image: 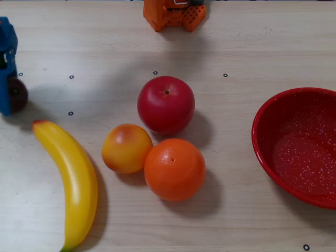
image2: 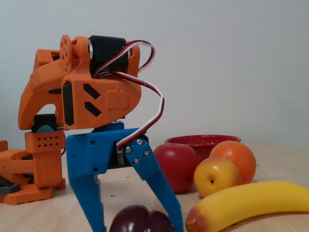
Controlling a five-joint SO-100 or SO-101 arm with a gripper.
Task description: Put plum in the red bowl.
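Note:
The plum (image2: 140, 221), small, dark purple and glossy, lies on the table at the bottom of the fixed view, between the two blue fingers of my gripper (image2: 139, 229). The jaws straddle it and are closed on it. Both fingers are against the plum. In the overhead view the plum (image: 18, 95) peeks out at the far left edge beside a blue finger (image: 5, 100). The red bowl (image: 262, 137) with a speckled inside stands at the far right. In the fixed view its rim (image2: 203, 140) shows behind the fruit.
A red apple (image: 166, 105), a peach (image: 126, 148) and an orange (image: 174, 169) cluster mid-table between the plum and the bowl. A banana (image: 71, 181) lies close to the plum. The orange arm base (image: 173, 13) sits at the back edge.

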